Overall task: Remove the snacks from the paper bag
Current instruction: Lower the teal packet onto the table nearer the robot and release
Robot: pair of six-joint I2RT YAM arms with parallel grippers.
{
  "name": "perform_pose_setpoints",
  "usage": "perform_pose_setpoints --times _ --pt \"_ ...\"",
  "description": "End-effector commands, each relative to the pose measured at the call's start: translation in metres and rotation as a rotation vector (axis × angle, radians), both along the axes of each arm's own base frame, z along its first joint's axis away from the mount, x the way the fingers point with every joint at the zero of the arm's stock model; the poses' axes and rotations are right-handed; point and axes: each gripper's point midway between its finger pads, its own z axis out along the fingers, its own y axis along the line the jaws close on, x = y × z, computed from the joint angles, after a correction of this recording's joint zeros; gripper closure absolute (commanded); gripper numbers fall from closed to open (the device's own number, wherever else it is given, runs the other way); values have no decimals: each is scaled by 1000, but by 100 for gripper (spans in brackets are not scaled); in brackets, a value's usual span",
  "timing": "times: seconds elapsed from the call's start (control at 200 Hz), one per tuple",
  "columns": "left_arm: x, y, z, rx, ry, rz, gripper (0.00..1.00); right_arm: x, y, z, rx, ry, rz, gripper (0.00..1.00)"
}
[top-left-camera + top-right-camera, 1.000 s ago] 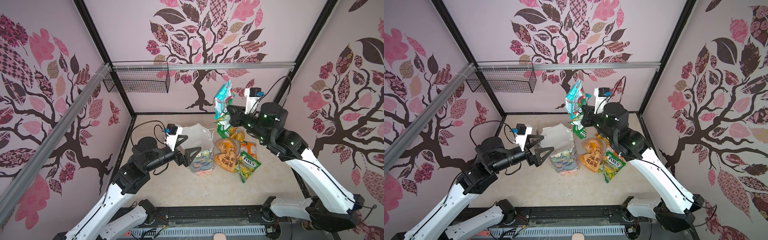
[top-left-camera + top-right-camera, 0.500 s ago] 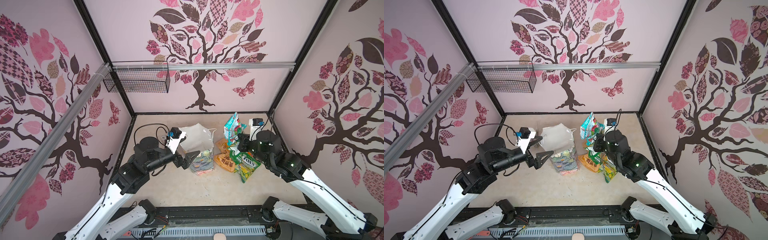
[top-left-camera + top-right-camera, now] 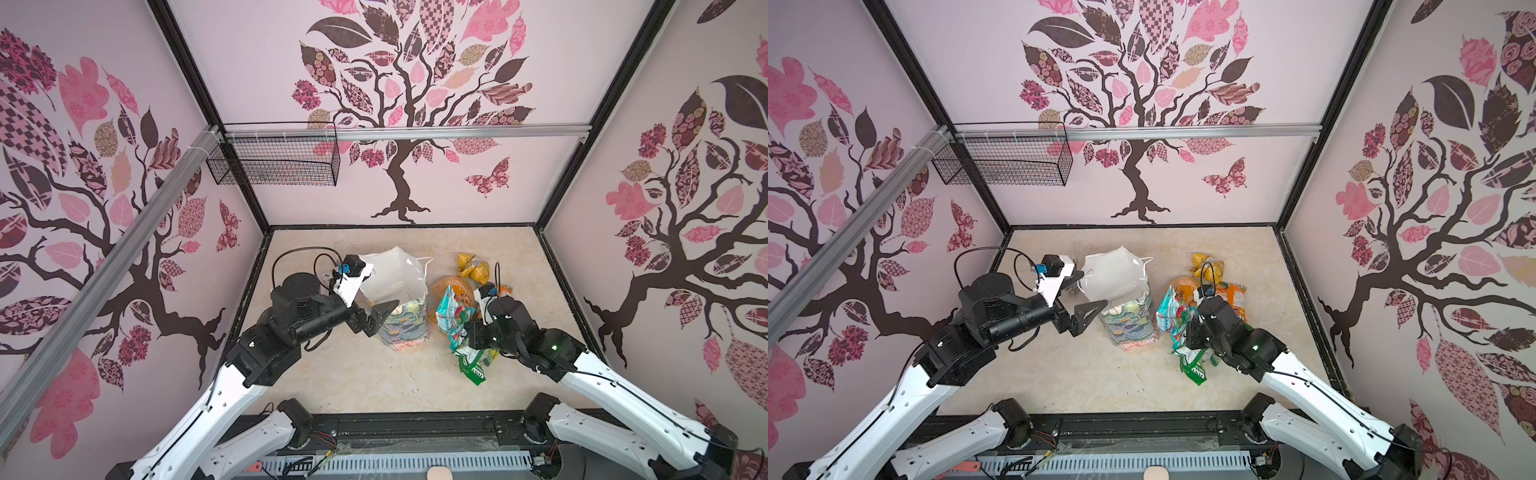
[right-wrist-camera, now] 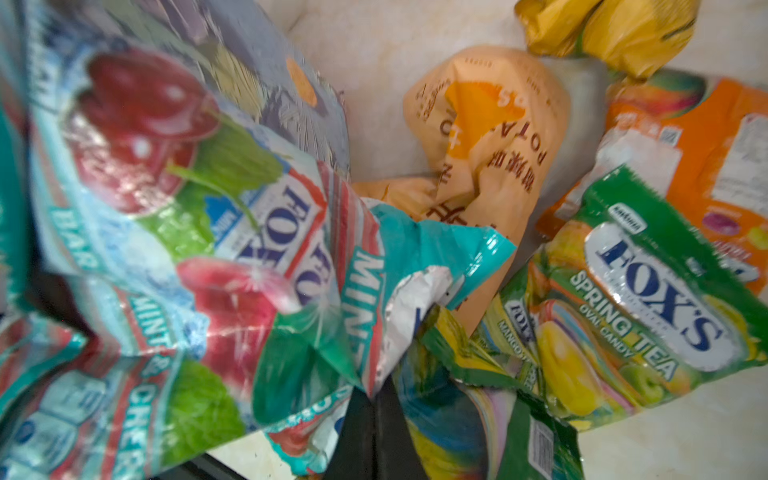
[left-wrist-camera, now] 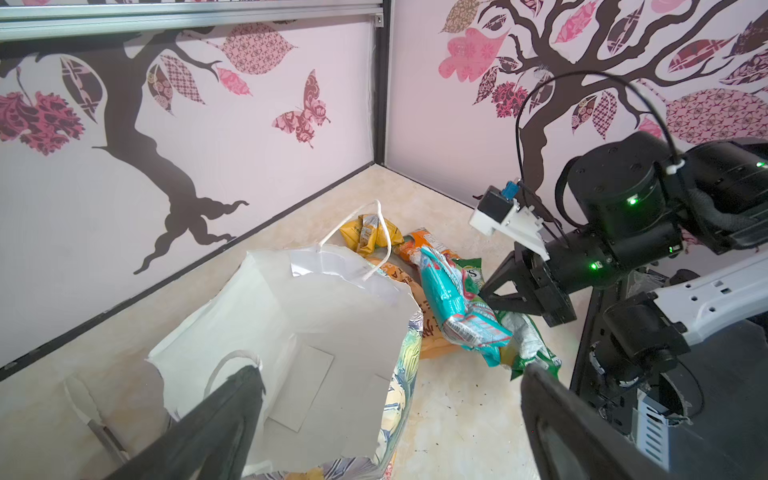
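In both top views the paper bag (image 3: 390, 278) stands upright near the middle of the surface (image 3: 353, 374), mouth up. The left end effector (image 3: 384, 318) sits at the bag's left side near the rim. Its jaws are spread wide and grip nothing; whether a finger touches the paper I cannot tell. Right of the bag, the right end effector (image 3: 467, 328) is clamped on the teal-red packet (image 3: 451, 309), which is outside the bag and just beside it. Behind that lie the large orange packet (image 3: 442, 287), the small yellow packet (image 3: 471, 266) and the orange-white packet (image 3: 505, 289). A green packet (image 3: 473, 370) lies nearer the robot's base.

In the left wrist view, the left arm's dark fingers (image 5: 208, 428) stand well apart over the bag's open mouth, and the bag's white inside faces the camera. Past the bag, the right end effector's jaws pinch the teal-red packet's edge, with the other snacks heaped around it.

In the right wrist view, the teal-red packet fills the near side, partly blurred. The green-yellow FOX'S packet (image 4: 644, 311) lies beside it, overlapping the large orange packet and the orange-white packet.
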Motion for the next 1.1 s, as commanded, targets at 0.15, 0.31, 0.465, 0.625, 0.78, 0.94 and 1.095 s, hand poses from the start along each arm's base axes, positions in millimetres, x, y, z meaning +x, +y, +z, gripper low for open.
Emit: perform_pose_setpoints --times 0.15,0.31,0.465,0.625,0.78,0.94,1.095 --pt "6 1 -7 5 -5 25 1 -17 26 -35 57 106 144 100" --pt "7 3 -8 7 -7 42 1 -18 40 -47 3 69 230 100" --pt "8 3 -10 10 -5 46 1 -21 63 -47 -140 -54 363 100" --pt "9 6 -9 18 -5 58 1 -11 64 -56 -225 -94 396 100" --pt "10 8 -11 23 -7 70 1 -6 74 -59 -244 -142 425 91" --pt "12 10 -15 40 -4 87 1 0 78 -64 -272 -159 436 79" --pt "12 11 -15 46 -4 90 1 -3 78 -72 -279 -132 450 60"
